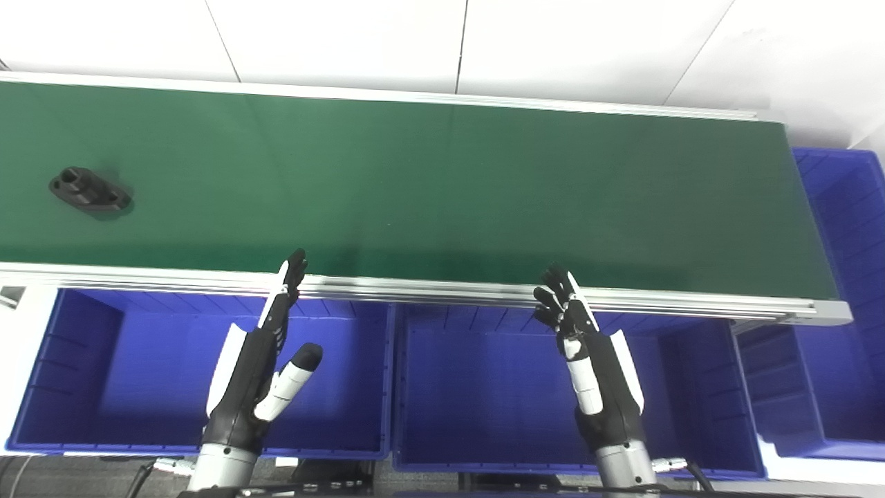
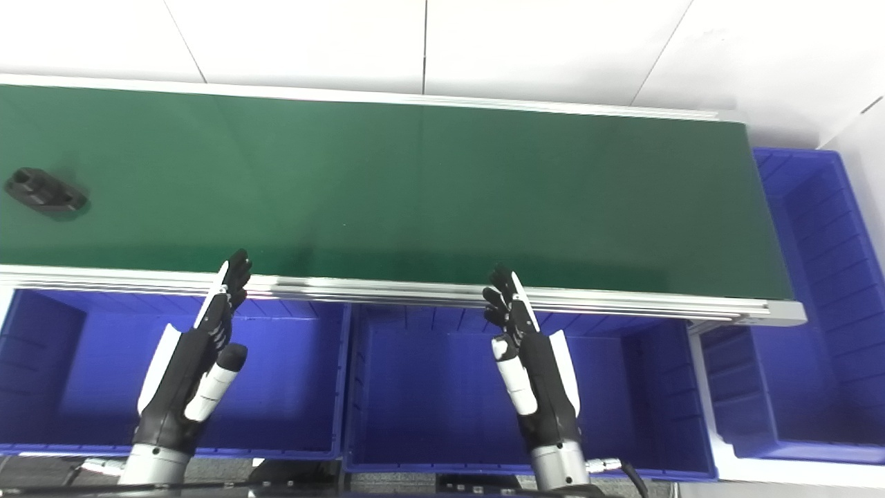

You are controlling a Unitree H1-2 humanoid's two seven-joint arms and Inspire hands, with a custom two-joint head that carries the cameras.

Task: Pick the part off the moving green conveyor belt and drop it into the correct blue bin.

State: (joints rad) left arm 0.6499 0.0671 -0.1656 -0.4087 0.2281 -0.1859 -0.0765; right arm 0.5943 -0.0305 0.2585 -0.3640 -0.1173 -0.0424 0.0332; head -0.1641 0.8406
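At the far left of the green conveyor belt (image 1: 442, 194) I see the black part (image 1: 90, 189) lying flat — my left hand (image 1: 259, 366) and right hand (image 1: 588, 353), fingers spread and empty, hover over the blue bins (image 1: 200, 373) well apart from it.

A black part (image 1: 89, 189) lies at the green conveyor belt's (image 1: 442, 194) left end.

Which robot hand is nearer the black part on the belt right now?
Left. The left robot hand hovers over the left blue bin, right of and nearer than the black part. The right robot hand is much farther right, over the middle bin.
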